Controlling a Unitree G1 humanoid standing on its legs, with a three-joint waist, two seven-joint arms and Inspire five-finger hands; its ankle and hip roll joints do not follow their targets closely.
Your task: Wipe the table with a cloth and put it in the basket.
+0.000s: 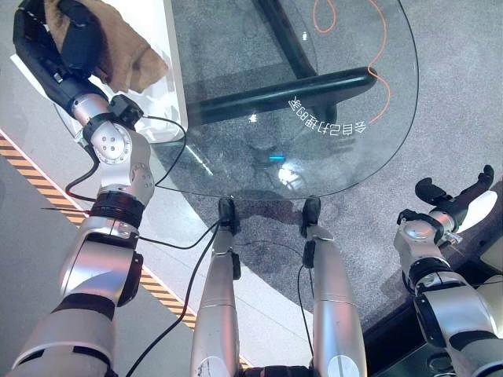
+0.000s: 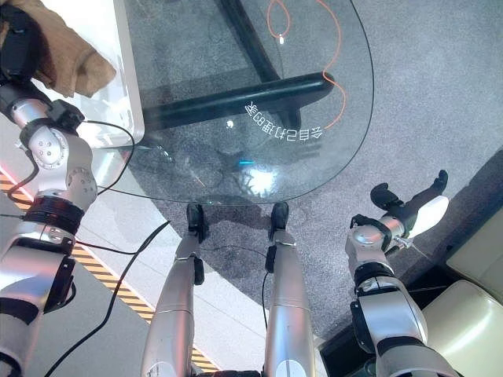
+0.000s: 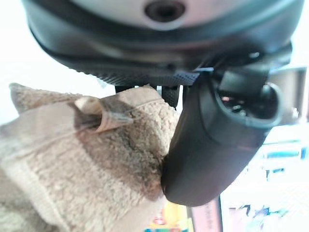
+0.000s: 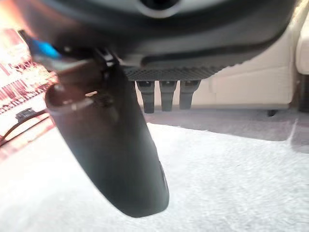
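Because the left hand (image 1: 67,43) has its thumb and fingers curled round the tan cloth (image 1: 130,55), pinching a bunched fold as the left wrist view shows, the cloth hangs off the hand and not on the glass. It is held up over the left part of the round glass table (image 1: 361,149), above a white tray standing on it, probably to carry it off for dropping; I cannot make out a basket. The right hand (image 1: 460,200) hangs idle off the table's right side, low over grey carpet (image 1: 456,94), fingers straight and loose, holding nothing.
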